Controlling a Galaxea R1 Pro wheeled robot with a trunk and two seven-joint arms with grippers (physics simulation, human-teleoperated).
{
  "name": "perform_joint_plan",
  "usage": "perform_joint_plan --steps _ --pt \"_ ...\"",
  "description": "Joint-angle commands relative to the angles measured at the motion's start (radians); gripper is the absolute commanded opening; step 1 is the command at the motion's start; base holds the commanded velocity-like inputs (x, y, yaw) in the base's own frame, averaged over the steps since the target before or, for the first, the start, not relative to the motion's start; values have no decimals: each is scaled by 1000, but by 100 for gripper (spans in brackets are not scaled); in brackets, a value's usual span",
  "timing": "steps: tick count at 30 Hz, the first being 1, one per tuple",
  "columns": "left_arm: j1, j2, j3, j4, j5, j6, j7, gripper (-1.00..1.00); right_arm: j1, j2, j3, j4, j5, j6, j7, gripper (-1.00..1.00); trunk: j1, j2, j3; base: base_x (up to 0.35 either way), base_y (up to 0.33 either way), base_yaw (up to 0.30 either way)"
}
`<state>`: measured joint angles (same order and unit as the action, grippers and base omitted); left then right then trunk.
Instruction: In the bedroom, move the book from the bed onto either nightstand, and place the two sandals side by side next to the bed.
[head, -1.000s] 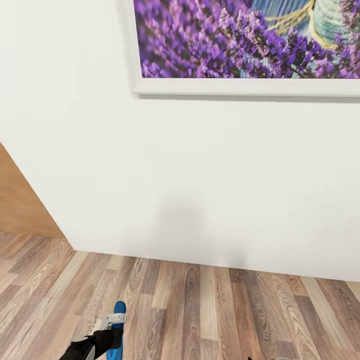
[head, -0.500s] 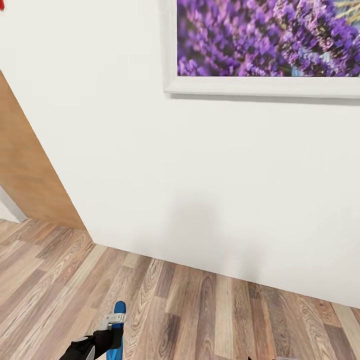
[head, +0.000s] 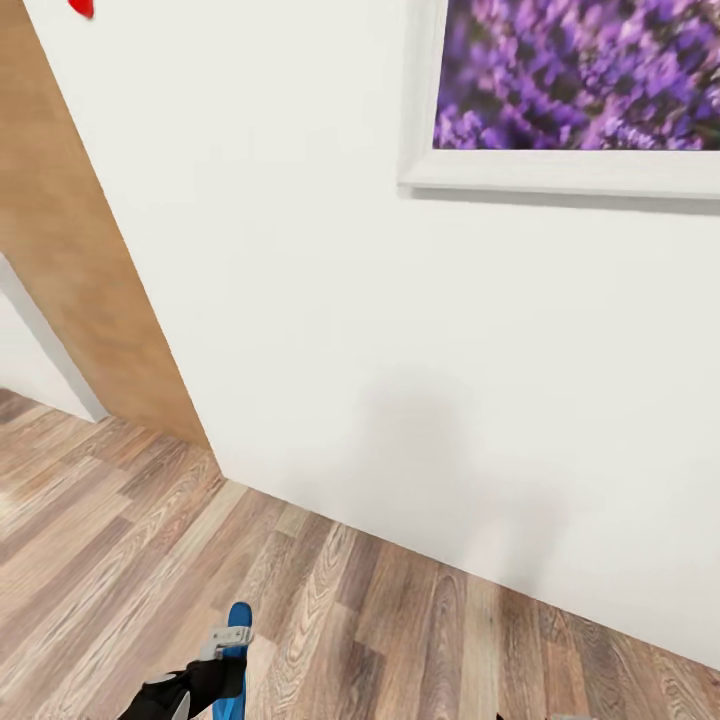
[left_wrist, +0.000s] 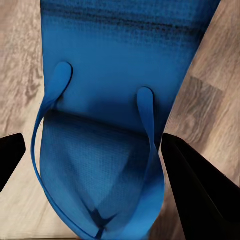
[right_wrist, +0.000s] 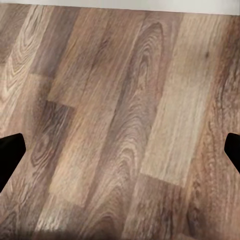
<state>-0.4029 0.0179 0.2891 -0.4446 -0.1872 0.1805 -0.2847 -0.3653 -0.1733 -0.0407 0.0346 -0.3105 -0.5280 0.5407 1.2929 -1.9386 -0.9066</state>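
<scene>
The view has swung to the left since a second ago: the lavender picture (head: 580, 90) has slid toward the upper right, and more of the tan panel (head: 70, 230) shows at the left, with a strip of another white wall (head: 30, 360) beside it. The white wall (head: 330, 330) ahead meets the plank floor (head: 330, 620) on a steeper slant. The left gripper (head: 222, 668) keeps its place low in the head view, clamped on a blue sandal (left_wrist: 105, 125) held above the floor. The right gripper (right_wrist: 120, 152) hangs over bare planks, fingers spread wide and holding nothing.
</scene>
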Motion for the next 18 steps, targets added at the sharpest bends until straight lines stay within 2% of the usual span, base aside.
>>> perform_joint_plan --steps 1,18 --pt "-1 -1 8 -2 -10 5 -8 -100 -1 -1 -4 4 -7 -2 10 100 0 0 -1 3 0 269" --pt "-1 -1 8 -2 -10 5 -8 -100 -1 0 -3 4 -7 -3 8 100 0 0 -11 1 0 269"
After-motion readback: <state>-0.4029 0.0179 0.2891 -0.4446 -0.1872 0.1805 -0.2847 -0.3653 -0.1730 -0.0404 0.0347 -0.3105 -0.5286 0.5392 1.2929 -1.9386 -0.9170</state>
